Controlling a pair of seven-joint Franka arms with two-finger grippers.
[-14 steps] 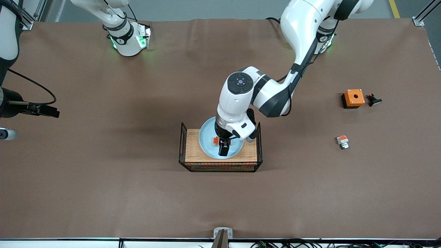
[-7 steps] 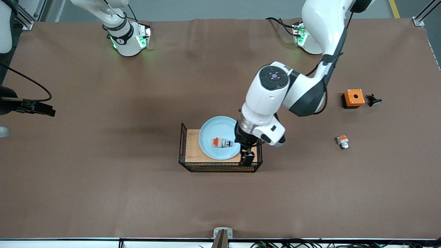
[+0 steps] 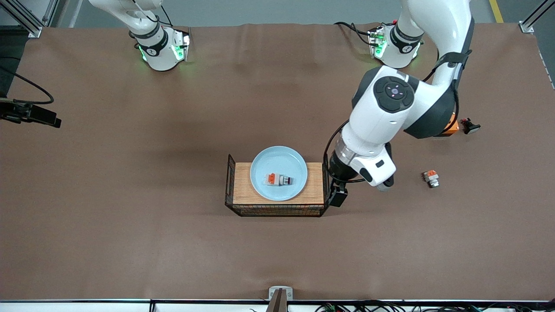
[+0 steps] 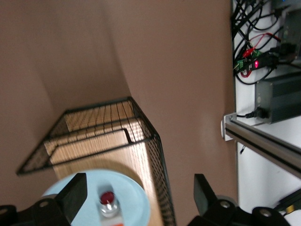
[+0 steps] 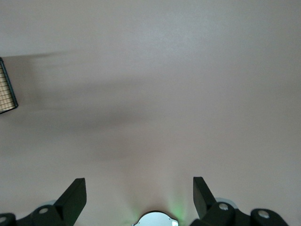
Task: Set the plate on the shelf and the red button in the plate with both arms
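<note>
I see the red button point(image 3: 277, 179) lying on the plate point(image 3: 279, 158), centre of the frame, the plate seated on the wire basket's point(image 3: 277, 211) wooden insert; both look placed. My left gripper point(image 3: 337, 197) hangs just off the basket's end, fingers apart and empty. The right gripper point(image 5: 139, 197) is also spread, over bare table.

Robotics lab or test cell, not a home. Two white arms' bases point(image 3: 162, 47) bolted to one wide surface point(image 3: 130, 216) covered in plain brown matting, green status lights on the bases. Aluminium frame rails point(image 3: 535, 17) at the corners, grey floor with a yellow line point(image 3: 496, 11). Left wrist view shows loose cables point(image 4: 249, 52) and a black power unit point(image 4: 277, 96) along the edge.
</note>
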